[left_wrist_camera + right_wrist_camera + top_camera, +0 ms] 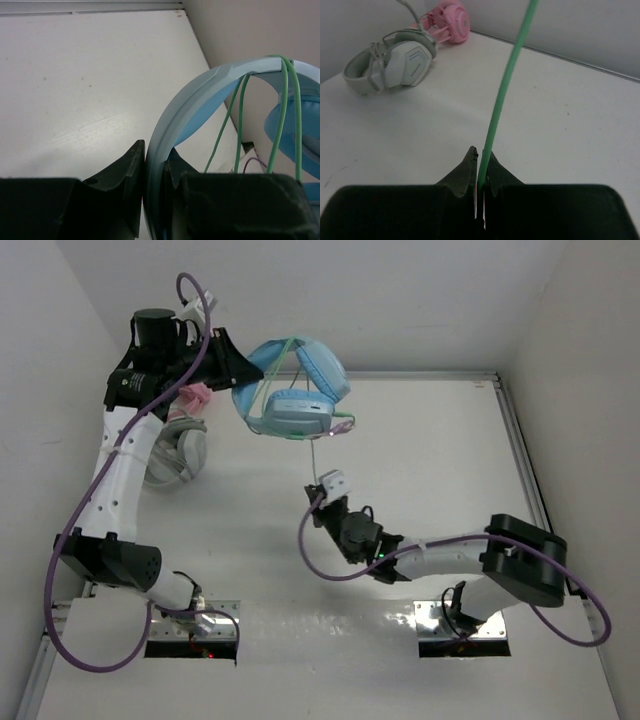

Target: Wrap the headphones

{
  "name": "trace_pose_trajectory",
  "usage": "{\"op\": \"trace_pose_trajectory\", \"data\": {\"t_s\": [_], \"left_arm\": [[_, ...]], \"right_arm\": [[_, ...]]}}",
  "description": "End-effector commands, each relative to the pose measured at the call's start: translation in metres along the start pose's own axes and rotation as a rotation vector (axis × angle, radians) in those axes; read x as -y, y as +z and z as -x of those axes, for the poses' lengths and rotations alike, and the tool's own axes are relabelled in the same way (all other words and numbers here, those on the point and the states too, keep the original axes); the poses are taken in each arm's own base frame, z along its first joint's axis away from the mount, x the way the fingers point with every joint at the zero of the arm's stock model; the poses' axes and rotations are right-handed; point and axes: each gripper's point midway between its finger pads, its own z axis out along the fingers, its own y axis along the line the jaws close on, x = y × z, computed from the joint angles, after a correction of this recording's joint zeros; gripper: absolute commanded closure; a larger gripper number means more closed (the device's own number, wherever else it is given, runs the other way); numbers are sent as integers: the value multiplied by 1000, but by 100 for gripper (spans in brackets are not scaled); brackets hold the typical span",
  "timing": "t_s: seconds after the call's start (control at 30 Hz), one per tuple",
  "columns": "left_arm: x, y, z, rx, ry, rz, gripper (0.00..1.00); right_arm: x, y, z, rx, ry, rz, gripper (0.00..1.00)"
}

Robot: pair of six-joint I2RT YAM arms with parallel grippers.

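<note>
**A:** Above the far left of the worktop [430, 460], close to the back wall: holding the headphones [295, 400] up with the left jaws, pressed together on the pale blue headband [200, 95].

**B:** Much hidden?

**A:** Plenty. From the left wrist, only an arc of headband and a slice of blue padding, cut off at the right edge, with the lower part blocked by the black fingers. From above, can make out one ear cup [297, 415] facing the camera, the other tucked behind it and partly covered.

**B:** And the cable [507, 80]?

**A:** Pinched between the right jaws, closed tight on it, nearer mid-worktop. Rises straight from there toward the cups, thin and hard to follow from above. Also draped over the headband in several green strands, seen from the left wrist.

**B:** Any brand or lettering?

**A:** Cannot read any; too small and soft in every view.

**B:** Pointing which way?

**A:** Arch of the headband toward the left, cups toward the right, probably hanging lower. Long axis seemingly running left to right from arch to cups, though hard to judge at that angle.

**B:** Anything nearby?

**A:** Grey-white headphones [390, 62] and pink headphones [447, 22] lying by the left wall, largely hidden behind the left arm [110, 480] from above.
</note>
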Motion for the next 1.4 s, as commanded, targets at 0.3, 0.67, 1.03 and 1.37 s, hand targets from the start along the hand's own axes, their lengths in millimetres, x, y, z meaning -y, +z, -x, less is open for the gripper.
{"op": "trace_pose_trajectory", "data": {"t_s": [0.3, 0.67, 1.03, 1.37], "left_arm": [[-76, 9, 74, 450, -18, 289, 100], [-141, 37, 61, 528, 201, 604, 100], [-124, 66, -19, 355, 497, 495, 100], [-111, 95, -105, 135, 590, 345, 100]], "right_arm": [[-152, 22, 0, -178, -435, 371, 100], [-199, 10, 70, -162, -376, 581, 100], [-88, 65, 134, -320, -116, 317, 100], [-11, 95, 111, -342, -19, 145, 100]]}}
